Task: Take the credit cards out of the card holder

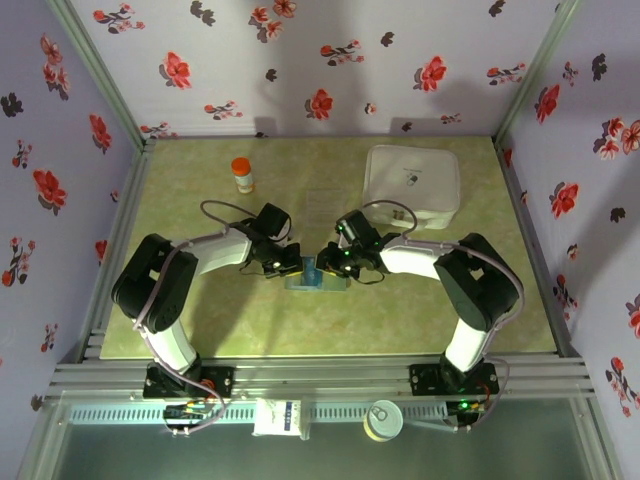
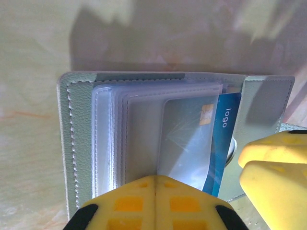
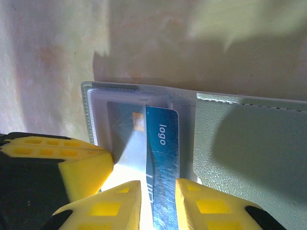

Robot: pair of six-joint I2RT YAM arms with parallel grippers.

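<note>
While both arms bend inward to the middle of the overhead view, the card holder (image 1: 316, 281) lies open on the pale green table (image 1: 200, 320) between their tips, just below the centre of the frame. Seen from the left wrist, the grey-green holder (image 2: 76, 143) spreads across the frame with a stack of clear sleeves (image 2: 108, 139) on it. The left gripper (image 2: 156, 184) sits at the bottom centre, its yellow pads pressed together at the near edge of those sleeves; whether a sleeve is caught between them cannot be told. Seen from the right wrist, the right gripper (image 3: 160, 191) at the bottom centre stands part open around a blue credit card (image 3: 163, 143) printed "logo". That card stands partly under a clear sleeve, over the holder's left panel. From overhead, a small orange-capped bottle (image 1: 242, 175) stands at upper left and a white square box (image 1: 412, 185) at upper right, both well apart from the holder
</note>
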